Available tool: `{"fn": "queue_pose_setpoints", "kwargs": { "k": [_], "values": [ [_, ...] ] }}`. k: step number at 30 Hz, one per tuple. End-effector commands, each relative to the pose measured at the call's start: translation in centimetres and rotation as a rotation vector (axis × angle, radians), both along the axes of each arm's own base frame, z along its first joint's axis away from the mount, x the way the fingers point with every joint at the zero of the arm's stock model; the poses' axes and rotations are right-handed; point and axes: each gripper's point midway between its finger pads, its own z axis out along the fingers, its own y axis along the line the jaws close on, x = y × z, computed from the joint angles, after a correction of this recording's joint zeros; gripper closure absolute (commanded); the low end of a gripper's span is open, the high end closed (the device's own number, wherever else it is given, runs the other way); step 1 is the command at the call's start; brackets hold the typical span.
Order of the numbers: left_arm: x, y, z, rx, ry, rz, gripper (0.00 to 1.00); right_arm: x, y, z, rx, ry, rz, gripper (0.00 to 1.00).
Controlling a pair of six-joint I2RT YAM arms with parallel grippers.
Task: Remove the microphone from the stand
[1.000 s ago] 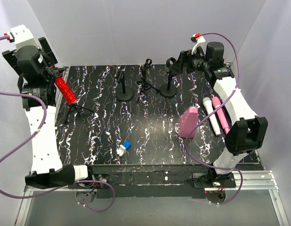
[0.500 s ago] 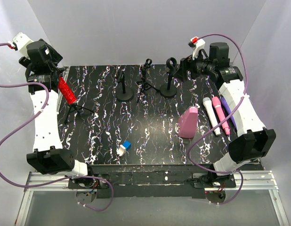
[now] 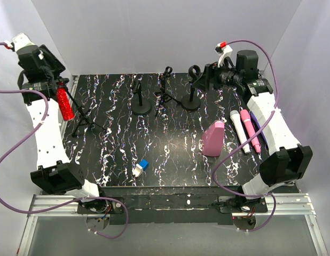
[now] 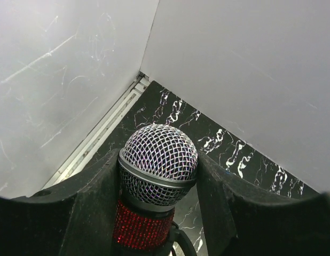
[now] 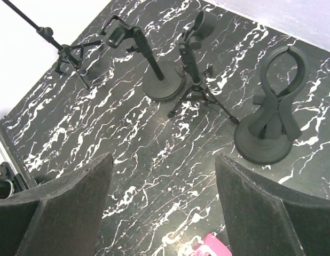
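Note:
The microphone (image 3: 64, 103), with a red glitter body and a silver mesh head (image 4: 158, 159), stands nearly upright at the table's far left corner. Its upper end is at the clip of a black tripod stand (image 3: 81, 121). My left gripper (image 3: 52, 85) is shut on it, one finger (image 4: 82, 205) pressed on each side of the head. A black clip ring (image 4: 178, 240) shows on the red body in the left wrist view. My right gripper (image 3: 206, 76) hangs open above the back right of the table with nothing between its fingers (image 5: 79, 197).
Three more black stands are along the back: a round-base one (image 3: 141, 102), a tripod (image 3: 165, 92) and a loop-topped one (image 3: 193, 92). A pink pouch (image 3: 213, 137) and white (image 3: 240, 130), pink (image 3: 251, 130) and purple (image 3: 262, 133) microphones lie at the right. A small blue-white block (image 3: 140, 167) lies near the front.
My left gripper has closed onto the microphone and swung it from a lean to nearly upright, shifting left. The right arm has drawn back a little toward the front.

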Motion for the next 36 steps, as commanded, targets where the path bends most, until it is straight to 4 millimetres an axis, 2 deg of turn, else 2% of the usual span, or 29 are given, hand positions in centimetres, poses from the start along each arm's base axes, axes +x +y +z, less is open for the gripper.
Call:
{"fn": "queue_pose_setpoints", "kwargs": {
  "k": [1, 4, 5, 7, 14, 19, 24, 28, 33, 36],
  "values": [
    [0.3, -2.3, 0.5, 0.006, 0.028, -0.267, 0.85, -2.3, 1.7, 3.5, 0.069, -0.102, 0.064, 0.17],
    [0.5, -5.0, 0.8, -0.029, -0.002, -0.408, 0.92, -3.3, 1.9, 4.2, 0.025, -0.141, 0.08, 0.16],
    [0.6, -6.3, 0.8, -0.043, -0.013, -0.485, 0.95, -3.6, 1.9, 4.1, 0.021, -0.145, 0.093, 0.17],
    [0.8, -7.7, 0.4, -0.093, -0.017, -0.553, 1.0, -4.0, 1.7, 3.9, 0.012, -0.157, 0.091, 0.16],
    [0.2, -11.0, -0.2, -0.258, -0.024, -0.694, 1.0, -5.1, 1.0, 4.7, -0.02, -0.192, 0.092, 0.15],
    [-0.9, -12.9, 0.3, -0.26, -0.028, -0.813, 1.0, -5.7, 1.1, 4.5, -0.015, -0.186, 0.106, 0.15],
    [-2.7, -15.3, 0.9, -0.286, -0.009, -0.975, 1.0, -6.1, 1.6, 5.0, 0.027, -0.166, 0.124, 0.15],
    [-3.9, -17.5, 0.1, -0.338, 0.052, -1.109, 1.0, -5.9, 1.6, 5.5, 0.029, -0.18, 0.124, 0.15],
    [-5.8, -20.6, -1.2, -0.319, 0.134, -1.243, 1.0, -5.7, 2.1, 5.7, 0.052, -0.17, 0.143, 0.15],
    [-6.7, -21.9, -0.9, -0.32, 0.149, -1.296, 1.0, -5.5, 2.4, 6.1, 0.075, -0.156, 0.144, 0.15]
  ]
}}
